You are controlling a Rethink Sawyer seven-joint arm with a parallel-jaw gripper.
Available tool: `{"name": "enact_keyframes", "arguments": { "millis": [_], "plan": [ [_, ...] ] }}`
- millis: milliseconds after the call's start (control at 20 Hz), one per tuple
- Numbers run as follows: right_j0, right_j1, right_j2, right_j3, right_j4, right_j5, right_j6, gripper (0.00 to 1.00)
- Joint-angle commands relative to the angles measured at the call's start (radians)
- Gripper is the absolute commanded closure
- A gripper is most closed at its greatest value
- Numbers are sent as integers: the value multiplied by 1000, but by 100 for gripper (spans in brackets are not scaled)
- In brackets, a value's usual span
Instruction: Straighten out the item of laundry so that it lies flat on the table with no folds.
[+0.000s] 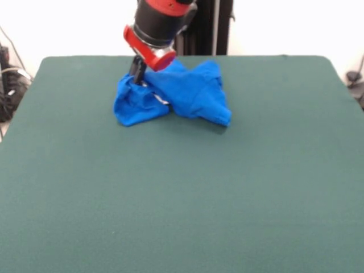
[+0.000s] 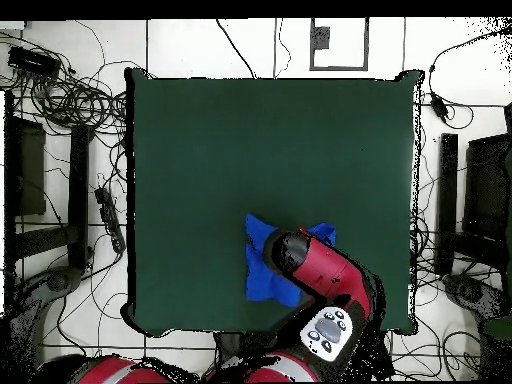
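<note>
The royal-blue T-shirt [image 1: 190, 91] lies crumpled in a bunched heap near the table's far edge, with a rounded lump on the left and a wider folded part on the right. My gripper [image 1: 137, 75] comes down from the red and black wrist into the folds at the heap's left part and touches the cloth. Its tip is buried in the fabric. In the overhead view the shirt [image 2: 262, 275] shows near the robot's side of the dark green table [image 2: 250, 150], and the arm covers part of it and the gripper.
The green table [image 1: 182, 199] stretches wide to the left, right and front of the shirt. The black pedestal [image 1: 207, 25] stands behind the far edge. Cables [image 2: 70, 95] and dark equipment [image 2: 445, 200] lie on the floor round the table.
</note>
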Motion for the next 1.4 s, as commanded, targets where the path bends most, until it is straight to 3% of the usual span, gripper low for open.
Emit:
{"name": "enact_keyframes", "arguments": {
  "millis": [50,150,500,750,900,1150,1300,1400],
  "plan": [
    [64,54,-175,-138,-37,91,192,100],
    [135,67,-287,-139,-33,213,251,100],
    [270,122,-500,-193,-20,615,371,100],
    [283,144,-530,-220,-17,679,385,100],
    [269,156,-476,-198,8,620,395,100],
    [137,224,-192,-162,115,120,363,100],
    [92,236,-126,-159,117,-30,342,100],
    [91,241,-128,-159,110,-62,347,100]
  ]
}}
